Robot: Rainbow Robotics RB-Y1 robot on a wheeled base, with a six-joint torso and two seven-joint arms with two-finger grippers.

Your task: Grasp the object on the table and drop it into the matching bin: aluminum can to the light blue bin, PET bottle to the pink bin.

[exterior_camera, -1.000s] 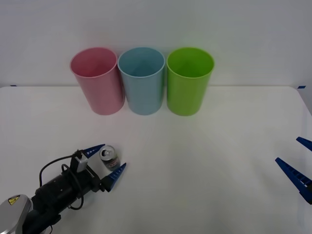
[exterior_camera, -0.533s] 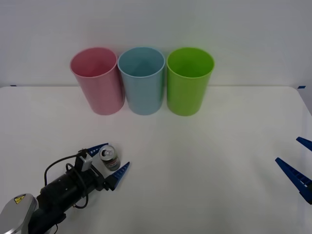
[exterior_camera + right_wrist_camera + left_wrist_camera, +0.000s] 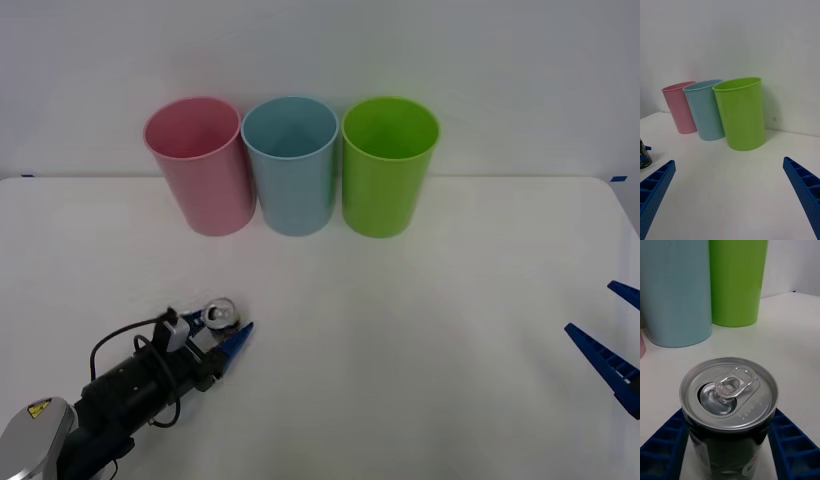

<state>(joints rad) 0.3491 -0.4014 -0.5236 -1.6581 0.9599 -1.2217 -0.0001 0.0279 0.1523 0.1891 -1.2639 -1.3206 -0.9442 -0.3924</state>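
Aluminum can [image 3: 221,316] stands upright, pinched in my left gripper [image 3: 217,327]; light blue bin [image 3: 291,165] lies ahead-right; right gripper [image 3: 612,345] wide

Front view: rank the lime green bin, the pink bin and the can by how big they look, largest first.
1. Lime green bin and pink bin: they look alike in size, so no ranking between them.
2. Can, held between the fingers of the left gripper: far smaller, though nearer the camera.

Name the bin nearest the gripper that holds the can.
The pink bin: leftmost of three, closest to the left gripper shut on the can; blue and green stand farther right.
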